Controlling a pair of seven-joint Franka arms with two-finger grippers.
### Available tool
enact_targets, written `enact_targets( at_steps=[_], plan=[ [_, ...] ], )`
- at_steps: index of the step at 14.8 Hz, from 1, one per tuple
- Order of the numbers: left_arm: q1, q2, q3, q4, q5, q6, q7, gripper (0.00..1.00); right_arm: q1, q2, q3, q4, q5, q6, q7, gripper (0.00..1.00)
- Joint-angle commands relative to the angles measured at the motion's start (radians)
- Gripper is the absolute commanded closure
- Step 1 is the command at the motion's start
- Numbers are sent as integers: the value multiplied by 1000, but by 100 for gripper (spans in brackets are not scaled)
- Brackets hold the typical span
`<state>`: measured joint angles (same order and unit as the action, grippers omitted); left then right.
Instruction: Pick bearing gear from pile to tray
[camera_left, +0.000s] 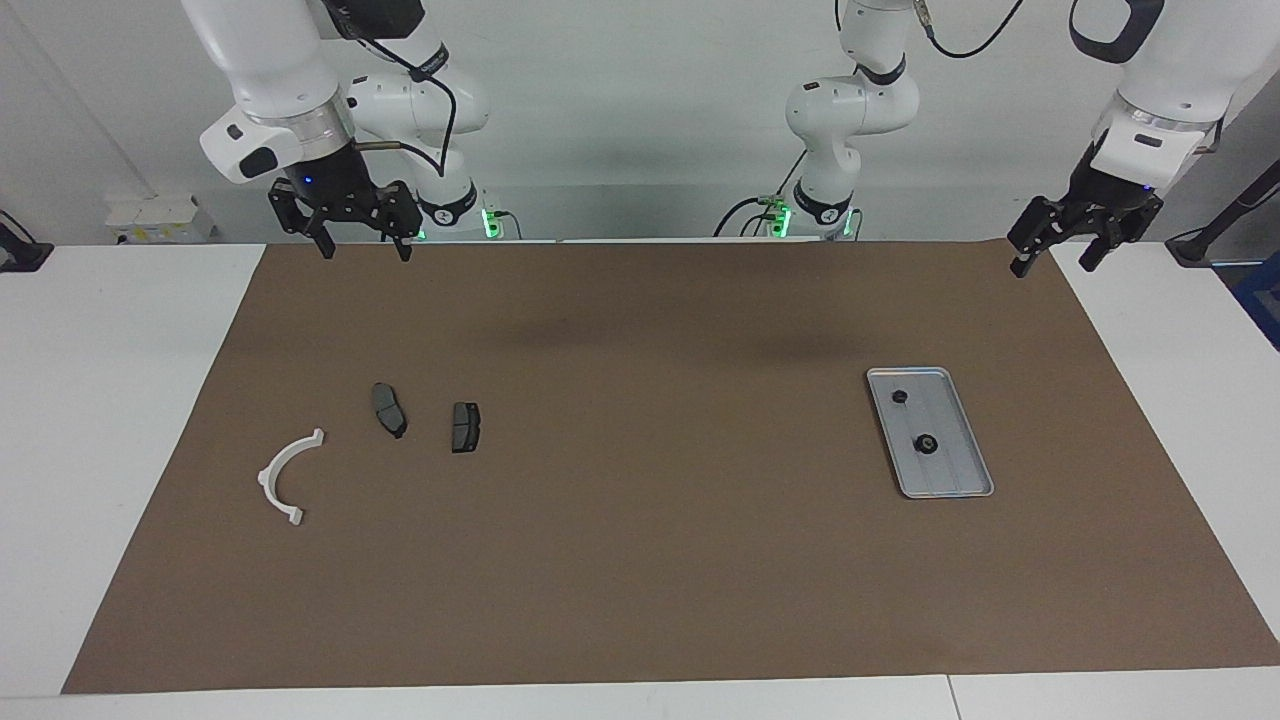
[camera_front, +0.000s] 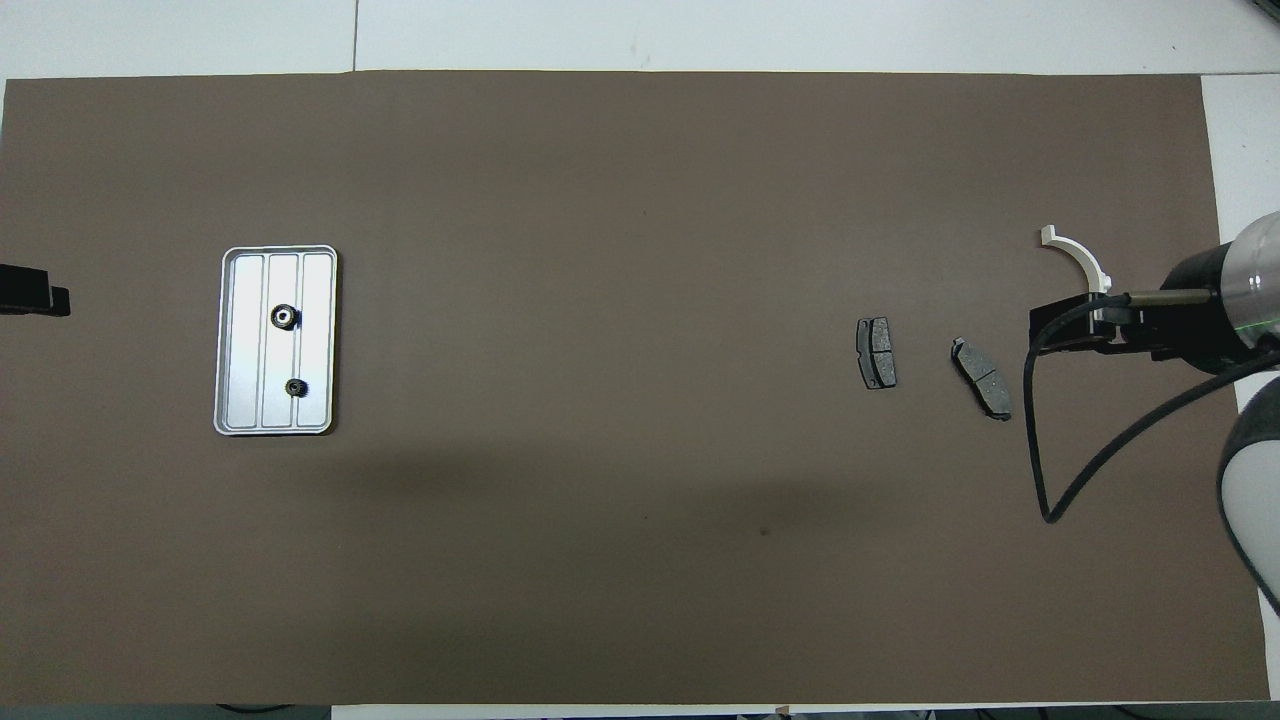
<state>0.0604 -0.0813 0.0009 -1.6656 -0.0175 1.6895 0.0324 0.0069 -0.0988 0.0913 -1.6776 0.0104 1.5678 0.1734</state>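
The silver tray (camera_left: 955, 470) (camera_front: 315, 300) lies on the brown mat toward the left arm's end. Two small black round bearing gears (camera_left: 927, 444) (camera_front: 285, 317) rest on its floor, one (camera_left: 899, 397) (camera_front: 296, 387) nearer to the robots. The pile toward the right arm's end shows a white half-ring bracket (camera_left: 285, 475) (camera_front: 1075, 258) and two dark brake pads (camera_left: 389, 410) (camera_front: 982, 377), (camera_left: 465, 427) (camera_front: 877, 353). My left gripper (camera_left: 1050, 267) (camera_front: 50, 300) hangs open and empty, high over the mat's corner. My right gripper (camera_left: 365, 253) (camera_front: 1045, 332) waits open and empty, high over the mat's edge by the robots.
The brown mat (camera_left: 640, 560) covers most of the white table (camera_left: 120, 400). The right arm's black cable (camera_front: 1050, 500) loops over the mat near the pile in the overhead view, where that arm also covers one end of the bracket.
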Motion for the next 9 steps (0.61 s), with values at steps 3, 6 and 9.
enact_targets(
  at_steps=[3,6,9],
  plan=[
    [-60,-18,52,-17,-2,15,-5,0,-5,-15,2,-8,-9,3,6,0],
    [-159,-12,152,-14,-2,1,-6,0,-7,-15,2,-8,-9,3,6,0],
    [-162,-12,146,-14,-2,-8,-6,0,-7,-15,2,-8,-9,3,6,0]
  ],
)
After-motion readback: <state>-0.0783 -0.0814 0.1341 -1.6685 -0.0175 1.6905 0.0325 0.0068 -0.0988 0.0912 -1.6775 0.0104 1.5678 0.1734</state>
